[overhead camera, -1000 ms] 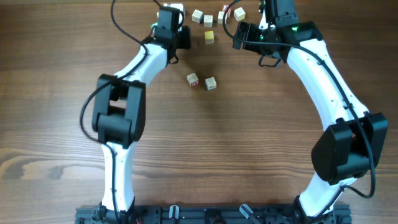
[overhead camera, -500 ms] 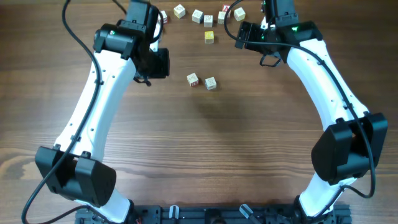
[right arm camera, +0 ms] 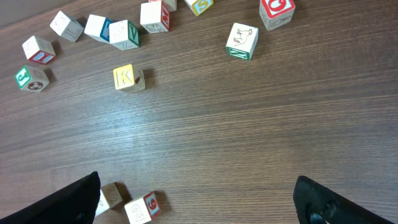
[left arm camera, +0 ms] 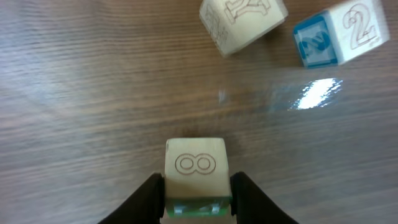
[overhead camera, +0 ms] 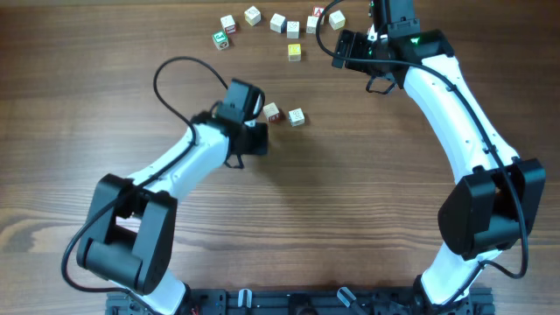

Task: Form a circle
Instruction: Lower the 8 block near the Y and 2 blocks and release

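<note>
Fingers [left arm camera: 148, 200] of the left hand [left arm camera: 197, 186] press on both sides of the 8 cube [left arm camera: 195, 163], a pale block with green on its lower face. The jaws stand narrow, only the cube's width apart. I cannot tell whether the cube rests on the counter [left arm camera: 93, 93] or hangs just above it.

Just ahead of it in the left wrist view lie a pale cube [left arm camera: 244, 22] and the 2 cube [left arm camera: 339, 34], which has a blue side face. The two are close together and both lie flat on the wood.

With the held cube they make the tight group [overhead camera: 272, 112] of three. The group sits nearer the robot than the yellow cube [overhead camera: 295, 52], slightly to its left and well apart from it. From overhead, the held cube is the member farthest from the yellow cube, just beside the middle one.

The right hand [right arm camera: 196, 186] gapes wide with nothing between its fingers, above the counter to the right of the yellow cube. In the right wrist view the yellow cube shows a K.

A loose arc [overhead camera: 277, 22] of cubes curves beyond the yellow cube. It runs from well to the yellow cube's left, across its far side, to just past its right. None of them touches the yellow cube.
</note>
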